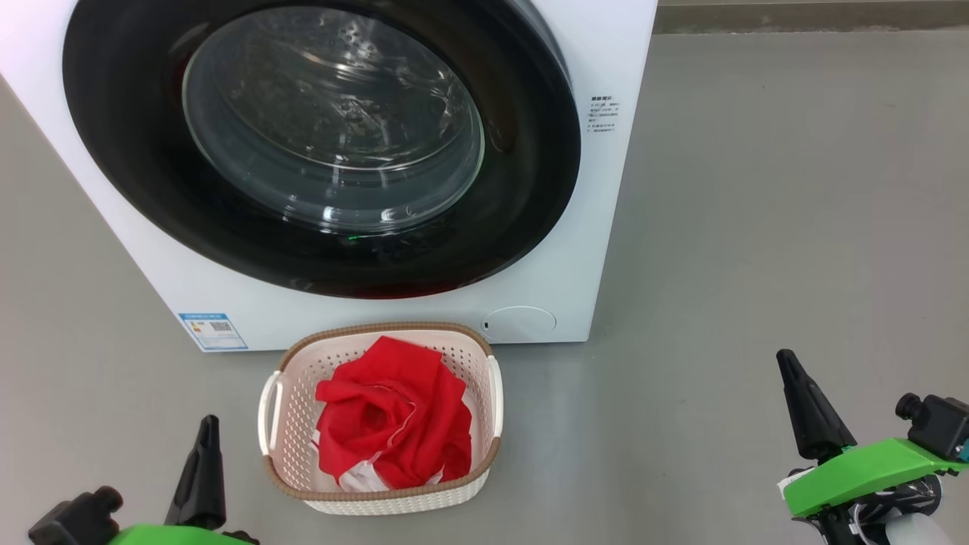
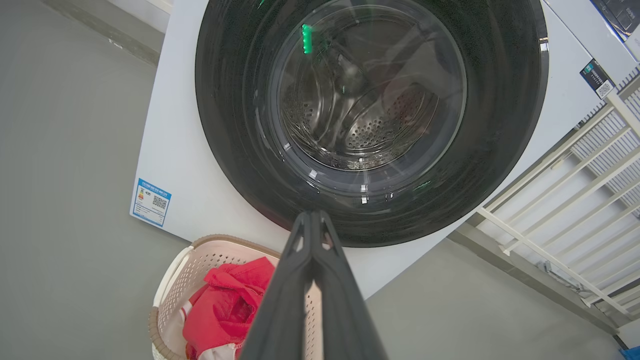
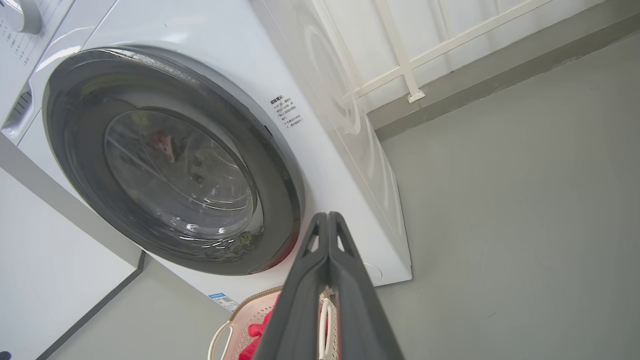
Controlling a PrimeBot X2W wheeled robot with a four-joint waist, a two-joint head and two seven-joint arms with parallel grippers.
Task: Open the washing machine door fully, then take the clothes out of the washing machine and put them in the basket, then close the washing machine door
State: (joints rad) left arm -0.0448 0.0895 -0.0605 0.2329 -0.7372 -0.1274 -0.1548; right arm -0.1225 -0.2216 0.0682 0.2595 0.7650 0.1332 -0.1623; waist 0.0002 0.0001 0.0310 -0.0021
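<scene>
Left tool (image 1: pixel 207 424) above grey floor (image 1: pixel 757 227)

Laundry corner, white front-loading washing machine (image 1: pixel 250 310), bare grey floor (image 1: pixel 757 227), white railing (image 2: pixel 550 260) alongside (balcony-like)

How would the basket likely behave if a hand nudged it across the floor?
The basket looks like thin perforated plastic holding only the red clothes, so probably light. Low and wide on the smooth grey floor, it would likely slide rather than tip. Its walls may flex slightly.
</scene>
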